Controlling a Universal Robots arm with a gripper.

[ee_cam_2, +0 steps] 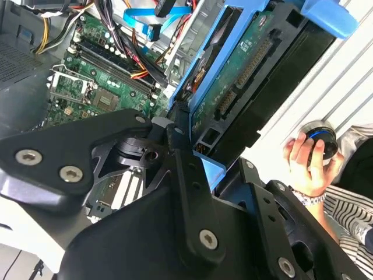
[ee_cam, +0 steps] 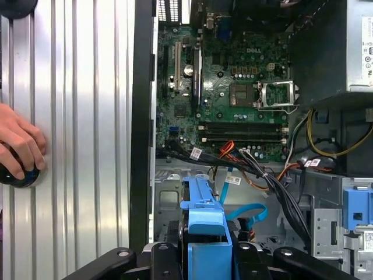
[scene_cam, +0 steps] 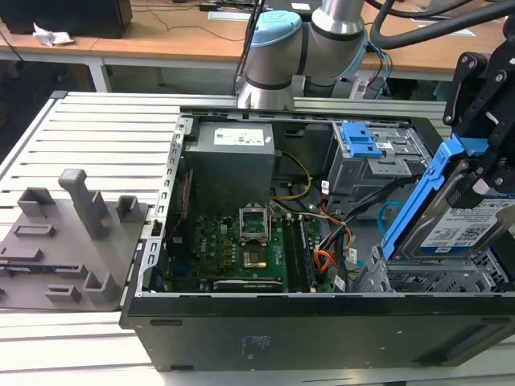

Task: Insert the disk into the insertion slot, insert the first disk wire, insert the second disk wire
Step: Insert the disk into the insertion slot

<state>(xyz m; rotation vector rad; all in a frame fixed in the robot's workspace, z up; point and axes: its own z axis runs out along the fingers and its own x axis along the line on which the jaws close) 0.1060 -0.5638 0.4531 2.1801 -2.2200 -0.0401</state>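
The tool (ee_cam: 208, 256) is clamped on the blue-framed disk (scene_cam: 465, 229), holding it tilted with one end raised at the right edge of the exterior view, just above the slot (scene_cam: 434, 280) in the lower right corner of the case (scene_cam: 322, 330), with the blue wire (scene_cam: 389, 215) looped just left of it.

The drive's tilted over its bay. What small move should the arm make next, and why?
Probably lower and level it slightly: the end effector holds the disk steeply tilted, its low edge near the top of the insertion slot, not yet seated.
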